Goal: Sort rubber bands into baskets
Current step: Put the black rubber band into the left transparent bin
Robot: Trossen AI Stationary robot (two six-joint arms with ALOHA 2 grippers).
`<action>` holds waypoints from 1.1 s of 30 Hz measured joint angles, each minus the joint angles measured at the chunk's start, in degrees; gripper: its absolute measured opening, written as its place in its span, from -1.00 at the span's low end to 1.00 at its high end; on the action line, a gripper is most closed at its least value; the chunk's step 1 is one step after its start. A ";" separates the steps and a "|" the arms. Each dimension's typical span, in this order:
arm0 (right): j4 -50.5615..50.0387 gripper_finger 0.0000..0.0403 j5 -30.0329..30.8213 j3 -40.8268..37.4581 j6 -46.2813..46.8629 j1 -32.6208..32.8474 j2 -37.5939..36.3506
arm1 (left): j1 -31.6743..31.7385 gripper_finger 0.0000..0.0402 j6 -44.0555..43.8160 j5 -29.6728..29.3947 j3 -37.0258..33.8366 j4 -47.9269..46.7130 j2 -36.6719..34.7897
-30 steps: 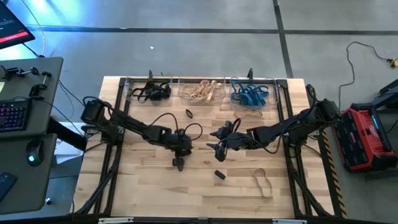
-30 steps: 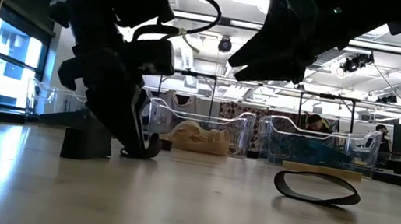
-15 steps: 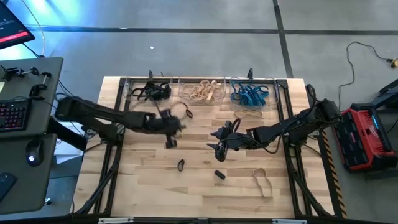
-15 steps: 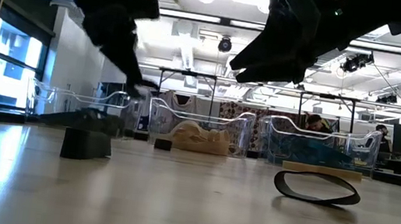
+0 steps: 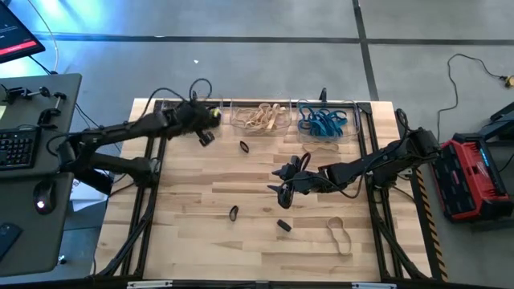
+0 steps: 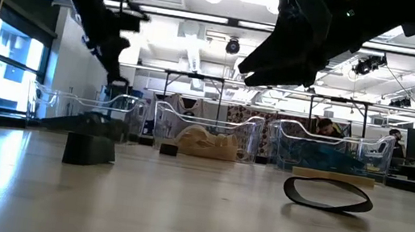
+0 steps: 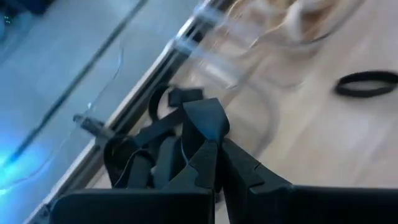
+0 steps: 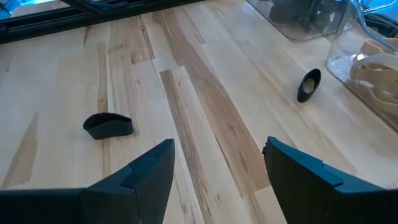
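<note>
While a black band (image 7: 205, 121) is pinched in the closed left pincer (image 5: 206, 136), that pincer is held above the left basket (image 5: 173, 114), which lies below its tips and already contains black bands. The right pincer (image 5: 283, 195) is held wide over the worktop (image 5: 185, 241) centre, nearer the loose black bands (image 5: 233, 213) there. Contact between band and basket is hidden. A tan band (image 5: 338, 234) lies near the front.
</note>
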 joint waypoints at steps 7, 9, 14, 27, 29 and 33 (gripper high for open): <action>-0.09 0.17 0.18 0.00 0.05 0.00 0.00 | 10.74 -1.00 5.46 6.67 0.00 1.57 4.07; -0.19 0.17 0.22 0.00 0.15 0.00 0.00 | 12.35 -0.99 5.51 7.55 0.00 2.00 5.19; -1.50 0.17 0.22 0.00 0.03 -0.03 0.00 | 13.02 -0.85 7.06 8.09 0.00 1.98 6.34; -6.62 0.17 -1.81 0.00 2.45 1.71 0.00 | 7.05 -0.27 6.48 8.09 0.00 2.55 6.09; -8.13 0.17 -2.73 0.00 3.65 3.05 0.00 | 5.70 -0.22 5.83 8.49 0.00 3.10 6.09; -10.65 0.17 -4.07 0.00 7.79 6.59 0.00 | 2.81 -0.17 3.84 13.28 -1.71 9.04 5.52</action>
